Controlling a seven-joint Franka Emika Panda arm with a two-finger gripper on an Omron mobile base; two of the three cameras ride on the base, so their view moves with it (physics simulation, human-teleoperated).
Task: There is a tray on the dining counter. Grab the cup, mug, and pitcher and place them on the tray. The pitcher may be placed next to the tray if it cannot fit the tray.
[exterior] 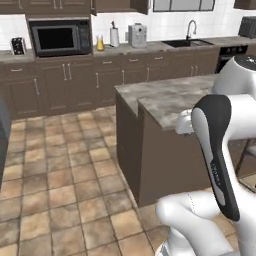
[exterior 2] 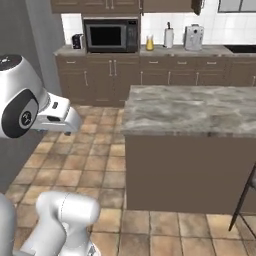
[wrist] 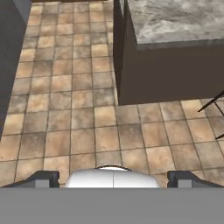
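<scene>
The pitcher (exterior: 100,43), clear glass with an amber-yellow lower body, stands on the far wall worktop just right of the microwave (exterior: 60,37); the right base view also has the pitcher (exterior 2: 149,43). The dining counter (exterior: 170,97) is the stone-topped island with a dark brown front, and the stretch of its top (exterior 2: 190,107) in view is bare. My gripper (wrist: 113,179) is open with nothing between its fingertips (wrist: 43,178), hanging over the tiled floor short of the island's near corner (wrist: 127,52). The tray, cup and mug are out of view.
A white paper-towel roll (exterior: 114,36) and a grey appliance (exterior: 136,35) stand beside the pitcher. A sink with a faucet (exterior: 191,30) lies further right. A dark stool leg (exterior 2: 245,200) stands by the island's right side. Open tiled floor (exterior: 60,170) separates me from the wall cabinets.
</scene>
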